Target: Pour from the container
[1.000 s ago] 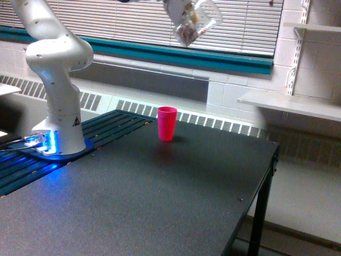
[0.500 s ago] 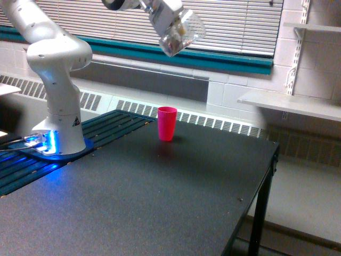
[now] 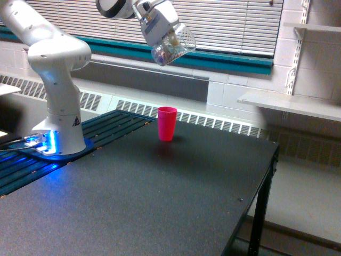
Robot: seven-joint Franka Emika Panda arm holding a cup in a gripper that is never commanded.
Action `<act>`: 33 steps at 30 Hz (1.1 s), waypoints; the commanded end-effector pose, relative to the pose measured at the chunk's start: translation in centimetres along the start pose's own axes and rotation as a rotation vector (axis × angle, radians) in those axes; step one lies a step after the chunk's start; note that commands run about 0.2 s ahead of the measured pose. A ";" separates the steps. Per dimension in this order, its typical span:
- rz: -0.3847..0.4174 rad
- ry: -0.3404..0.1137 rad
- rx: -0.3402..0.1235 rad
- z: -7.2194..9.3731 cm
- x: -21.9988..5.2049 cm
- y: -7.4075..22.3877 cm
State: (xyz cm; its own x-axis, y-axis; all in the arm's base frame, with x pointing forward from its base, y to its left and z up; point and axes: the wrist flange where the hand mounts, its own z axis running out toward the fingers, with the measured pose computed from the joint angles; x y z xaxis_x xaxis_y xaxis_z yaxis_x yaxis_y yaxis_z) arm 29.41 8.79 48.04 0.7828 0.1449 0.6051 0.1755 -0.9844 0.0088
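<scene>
Gripper (image 3: 166, 33) clamped on the clear textured cup (image 3: 173, 44), held high in the air, well above the black table (image 3: 160, 197). Cup sits at about 4 o'clock of the gripper body, tilted, mouth toward 2 o'clock, base toward 8 o'clock, small pale pieces visible inside. Pink tumbler (image 3: 167, 123) stands upright on the table at 6 o'clock of the cup, well apart. White arm base (image 3: 59, 125) at 9 o'clock of the tumbler

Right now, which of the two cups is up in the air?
The clear cup, held tilted in the gripper with pale pieces showing inside. The pink cup stands upright on the black table.
</scene>
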 end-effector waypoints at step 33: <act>-0.224 -0.131 0.015 1.4 -6.2 -8.5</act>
State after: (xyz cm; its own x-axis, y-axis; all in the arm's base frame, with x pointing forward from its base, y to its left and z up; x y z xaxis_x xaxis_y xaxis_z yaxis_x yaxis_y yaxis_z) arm 24.69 15.82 45.09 0.7755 0.3513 0.5247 0.3454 -0.9316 0.1132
